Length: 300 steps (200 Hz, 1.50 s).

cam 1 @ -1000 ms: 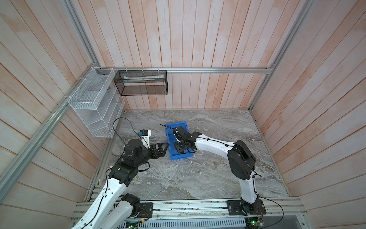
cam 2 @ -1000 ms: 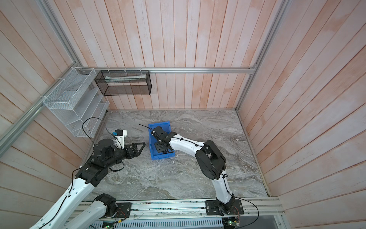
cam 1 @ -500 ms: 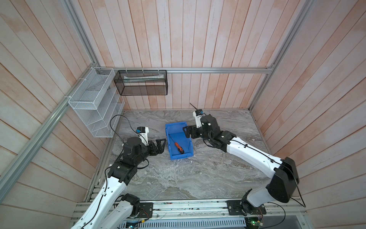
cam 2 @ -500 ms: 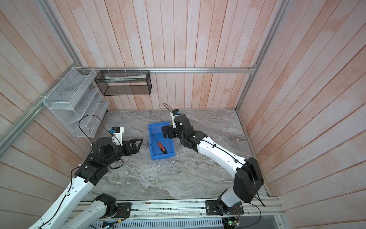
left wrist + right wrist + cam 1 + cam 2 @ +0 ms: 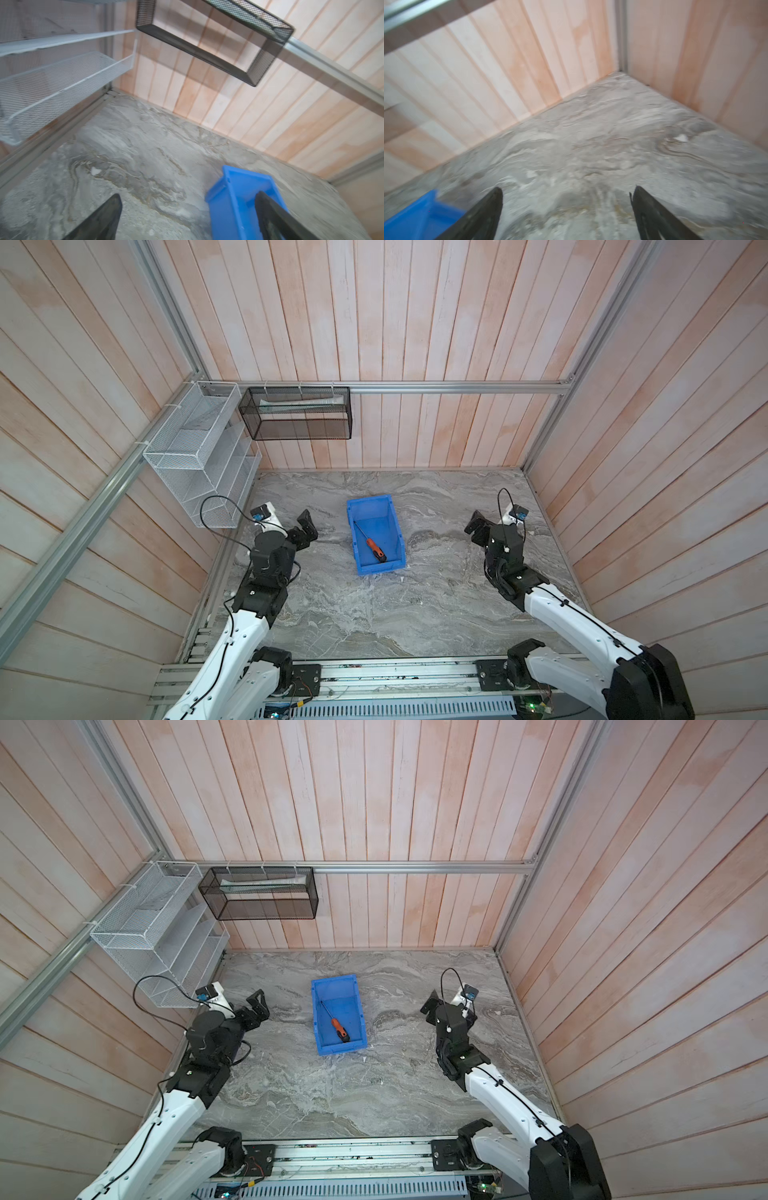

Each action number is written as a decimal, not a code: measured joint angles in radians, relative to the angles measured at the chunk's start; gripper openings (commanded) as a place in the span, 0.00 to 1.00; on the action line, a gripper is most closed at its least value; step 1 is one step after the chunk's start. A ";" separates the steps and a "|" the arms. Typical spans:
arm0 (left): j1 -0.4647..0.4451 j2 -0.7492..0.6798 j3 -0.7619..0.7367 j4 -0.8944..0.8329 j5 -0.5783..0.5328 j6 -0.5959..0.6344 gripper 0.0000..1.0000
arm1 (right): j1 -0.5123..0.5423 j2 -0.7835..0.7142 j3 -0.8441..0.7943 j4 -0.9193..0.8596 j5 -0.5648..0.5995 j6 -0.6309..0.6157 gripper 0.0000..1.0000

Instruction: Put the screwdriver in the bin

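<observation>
Nearest, the bare grey marble table (image 5: 374, 614) is seen betw. the two arms. Further in, the L claw (image 5: 187, 202) is held w/ jaws wide apart, nothing gripped, to the left of the bin (image 5: 356, 549). The R claw (image 5: 566, 193) is likewise spread & empty, well apart from the bin on its right. At centre, the screwdriver (image 5: 372, 546) is laid flat on the bin floor, diagonally, handle at the near end, shaft pointed twd. the far-left corner. At the back, a white wire basket (image 5: 195, 456) & a black mesh basket (image 5: 297, 414) are hung on the walls.

Screwdriver (image 5: 375, 548) in bin (image 5: 356, 539), mid-table.
</observation>
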<state>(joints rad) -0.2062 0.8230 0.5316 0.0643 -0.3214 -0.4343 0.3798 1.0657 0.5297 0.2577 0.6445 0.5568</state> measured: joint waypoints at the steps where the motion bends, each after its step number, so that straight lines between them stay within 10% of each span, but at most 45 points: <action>1: 0.000 0.001 -0.010 0.007 -0.007 0.001 1.00 | -0.002 0.002 -0.002 0.000 0.005 0.001 0.98; 94: 0.111 0.402 -0.247 0.532 -0.320 0.153 1.00 | -0.021 0.184 -0.172 0.385 0.414 -0.182 0.99; 300: 0.166 0.721 -0.272 1.090 0.120 0.409 1.00 | 0.038 0.610 -0.364 1.310 0.499 -0.742 0.98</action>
<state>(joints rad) -0.0402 1.5440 0.2592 1.1542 -0.2012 -0.0257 0.4179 1.6756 0.1661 1.5673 1.1435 -0.1848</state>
